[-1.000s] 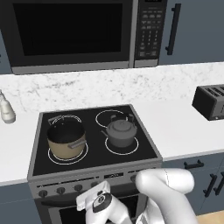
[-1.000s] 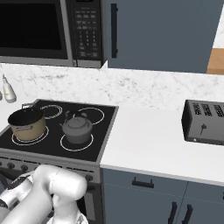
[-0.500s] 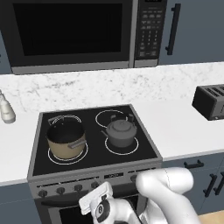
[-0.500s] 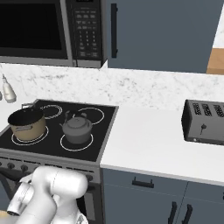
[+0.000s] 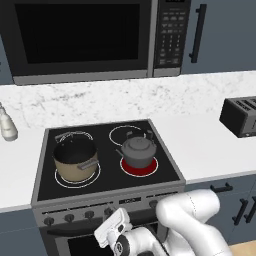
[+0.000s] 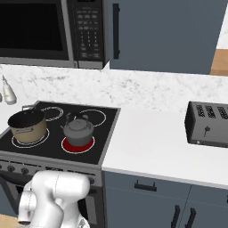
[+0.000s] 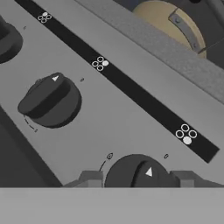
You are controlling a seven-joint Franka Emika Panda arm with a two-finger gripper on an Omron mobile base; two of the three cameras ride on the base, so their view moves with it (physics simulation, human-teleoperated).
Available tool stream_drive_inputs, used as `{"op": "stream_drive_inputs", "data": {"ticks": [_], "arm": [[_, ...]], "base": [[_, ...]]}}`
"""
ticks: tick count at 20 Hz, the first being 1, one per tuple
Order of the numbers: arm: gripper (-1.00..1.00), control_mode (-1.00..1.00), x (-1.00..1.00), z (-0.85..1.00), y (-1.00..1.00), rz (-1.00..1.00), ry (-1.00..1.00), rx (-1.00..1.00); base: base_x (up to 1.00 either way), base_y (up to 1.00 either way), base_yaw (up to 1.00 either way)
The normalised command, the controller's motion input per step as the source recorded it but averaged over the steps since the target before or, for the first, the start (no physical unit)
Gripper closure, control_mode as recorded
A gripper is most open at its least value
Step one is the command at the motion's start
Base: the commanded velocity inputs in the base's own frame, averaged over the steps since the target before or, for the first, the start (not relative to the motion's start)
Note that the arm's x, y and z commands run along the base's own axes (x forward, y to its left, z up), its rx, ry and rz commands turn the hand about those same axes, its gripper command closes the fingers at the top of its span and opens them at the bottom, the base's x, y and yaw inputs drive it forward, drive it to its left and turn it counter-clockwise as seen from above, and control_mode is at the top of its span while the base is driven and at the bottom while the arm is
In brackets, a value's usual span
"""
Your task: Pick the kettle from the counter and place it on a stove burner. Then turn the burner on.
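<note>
The dark grey kettle [image 5: 137, 151] [image 6: 78, 130] stands upright on the front right stove burner [image 5: 141, 169] [image 6: 67, 144], whose disc glows red under it. My gripper [image 5: 111, 221] is low at the stove's front panel, well below the kettle. In the hand view my gripper [image 7: 138, 177] is shut on a dark control knob [image 7: 138, 171], one fingertip [image 7: 89, 178] on each side, its white pointer aimed up. The arm hides the gripper in the right base view. The white marble counter [image 5: 210, 145] [image 6: 151, 142] lies right of the stove.
A tan pot [image 5: 75, 160] [image 6: 27, 126] [image 7: 170, 22] sits on the front left burner. A second knob [image 7: 50, 99] is beside the held one. A dark toaster [image 5: 242, 116] [image 6: 208, 123] stands on the right counter, a small bottle [image 5: 7, 125] [image 6: 8, 91] at the left.
The burner under the kettle has gone from black to glowing red. My hand has shifted slightly at the knob row. Kettle and pot have not moved.
</note>
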Motion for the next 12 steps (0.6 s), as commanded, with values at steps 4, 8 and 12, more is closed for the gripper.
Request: {"op": "stream_drive_inputs", "data": {"ticks": [4, 8, 12], "arm": [[1.00, -1.00, -0.18, 0.01, 0.75, 0.17, -0.01, -0.81], [1.00, -1.00, -0.04, 0.09, 0.33, 0.02, 0.00, -0.24], [1.00, -1.00, 0.00, 0.00, 0.00, 0.00, 0.00, 0.00]], "base": [[0.00, 0.00, 0.00], [0.00, 0.00, 0.00], [0.00, 0.00, 0.00]]}}
